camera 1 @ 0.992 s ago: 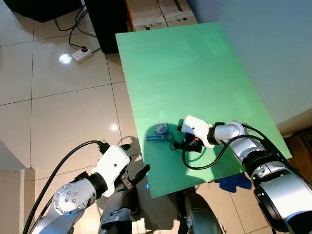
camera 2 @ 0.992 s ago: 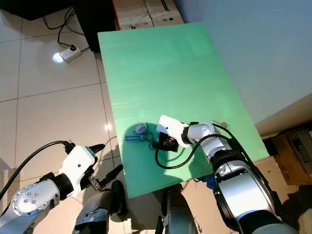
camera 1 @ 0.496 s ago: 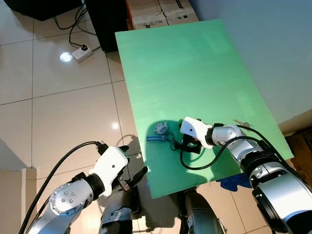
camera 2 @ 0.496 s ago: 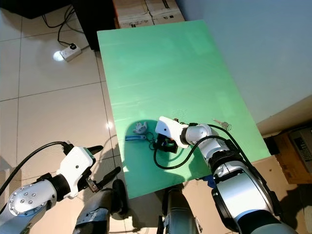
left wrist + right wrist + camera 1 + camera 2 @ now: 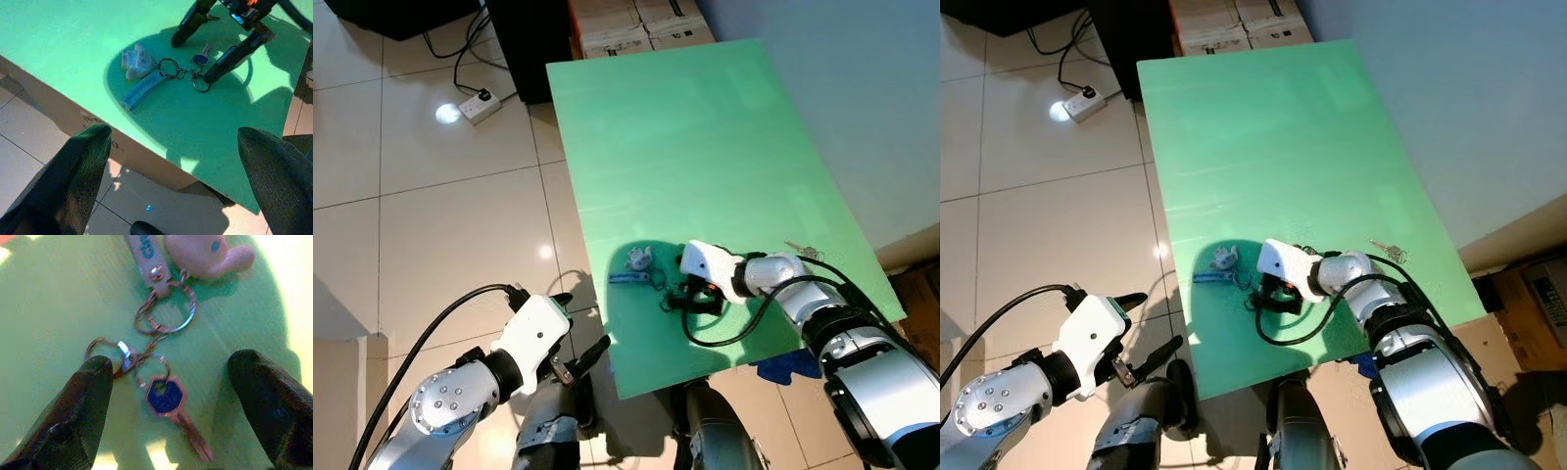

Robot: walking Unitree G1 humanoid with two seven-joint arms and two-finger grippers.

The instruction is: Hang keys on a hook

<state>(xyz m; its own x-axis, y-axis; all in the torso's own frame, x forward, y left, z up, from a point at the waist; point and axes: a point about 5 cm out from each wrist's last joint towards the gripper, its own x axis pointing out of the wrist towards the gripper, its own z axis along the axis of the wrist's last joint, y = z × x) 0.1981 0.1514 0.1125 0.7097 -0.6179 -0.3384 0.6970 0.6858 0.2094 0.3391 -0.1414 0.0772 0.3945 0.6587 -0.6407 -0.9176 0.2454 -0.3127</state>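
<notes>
right gripper (image 5: pixel 166 382) has crept a bit nearer the robot along the green tabletop (image 5: pixel 685 147) vs 1 s back, now set down over the bunch of keys (image 5: pixel 166 73), fingers spread wide w/ one tip each side of the blue-headed key (image 5: pixel 167 397) & its rings. nothing clamped yet. left gripper (image 5: pixel 171 166) hangs off the left table edge over the cream tiled floor (image 5: pixel 431 225), also open, idle.

keys lie flat on the table near its front-left corner: steel rings chained together, blue strap tag (image 5: pixel 142 89), small pale animal-shaped charm (image 5: pixel 137 62). a second loose silver key (image 5: pixel 1388 251) sits well apart by the right edge. no hook visible.

to do the grab well: prob. best to close on the ring cluster, not the thin key blade, pressing down so the tips scrape under. right forearm reaches in low from the right, wrist bent, white housing (image 5: pixel 707 264) tilted down.
</notes>
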